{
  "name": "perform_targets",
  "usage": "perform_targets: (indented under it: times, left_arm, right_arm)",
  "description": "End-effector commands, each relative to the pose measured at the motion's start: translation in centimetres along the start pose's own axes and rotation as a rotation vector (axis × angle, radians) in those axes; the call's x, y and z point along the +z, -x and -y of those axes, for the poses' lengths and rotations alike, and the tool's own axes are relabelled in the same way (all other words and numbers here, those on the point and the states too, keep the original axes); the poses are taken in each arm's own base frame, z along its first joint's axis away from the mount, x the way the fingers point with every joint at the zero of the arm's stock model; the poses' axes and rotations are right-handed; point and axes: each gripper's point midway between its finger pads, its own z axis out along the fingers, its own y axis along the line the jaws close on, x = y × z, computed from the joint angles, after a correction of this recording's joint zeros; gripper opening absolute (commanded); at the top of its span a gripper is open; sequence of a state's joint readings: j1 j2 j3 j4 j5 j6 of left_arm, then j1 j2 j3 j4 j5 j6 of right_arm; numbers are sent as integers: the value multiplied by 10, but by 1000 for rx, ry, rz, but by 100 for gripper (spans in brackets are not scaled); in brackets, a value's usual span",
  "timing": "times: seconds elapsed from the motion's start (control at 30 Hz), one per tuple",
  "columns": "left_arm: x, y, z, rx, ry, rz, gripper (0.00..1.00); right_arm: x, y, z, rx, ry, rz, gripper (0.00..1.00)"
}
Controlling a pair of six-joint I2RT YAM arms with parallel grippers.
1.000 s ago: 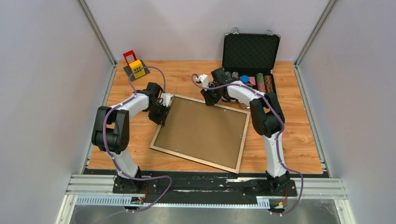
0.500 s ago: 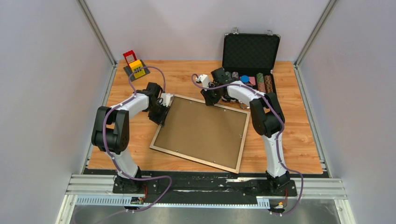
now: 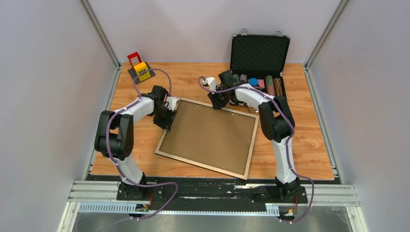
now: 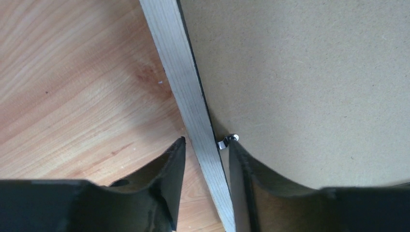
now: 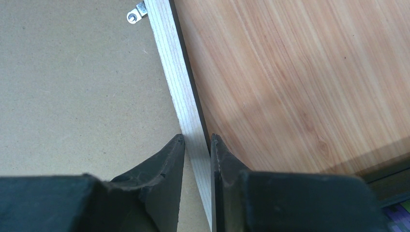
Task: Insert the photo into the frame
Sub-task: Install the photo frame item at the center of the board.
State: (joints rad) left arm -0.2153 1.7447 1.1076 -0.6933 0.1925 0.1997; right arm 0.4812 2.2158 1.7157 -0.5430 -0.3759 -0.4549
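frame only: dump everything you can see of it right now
The frame is a large rectangle of thin rails, pale wood on the upward face with a dark outer edge. It lies flat on the table, skewed to the table's edges. A brown backing board fills its opening, and small metal tabs sit at the inner edge. The left gripper straddles its left rail, jaws open. The right gripper looks pinched on the far rail.

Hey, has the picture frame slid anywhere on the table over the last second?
No. The frame lies where it was: its near right corner sits equally close to the table's front edge.
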Motion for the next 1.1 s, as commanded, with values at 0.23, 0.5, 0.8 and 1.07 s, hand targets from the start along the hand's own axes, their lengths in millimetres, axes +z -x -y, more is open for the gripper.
perform_targets:
  times: [0.23,0.5,0.8,1.07]
  left_arm:
    - [-18,7,-4,29,46,45,61]
    - [-17,7,-8,35,62,41,54]
    - [-9,2,-7,35,50,20,52]
    - [-3,1,-7,31,40,12,51]
  right_arm:
    - [-9,0,-15,10,42,-6,22]
    - [-10,0,-15,7,42,-6,22]
    - [-8,-1,-16,8,45,-10,22]
    - [-8,-3,-15,10,43,-13,22]
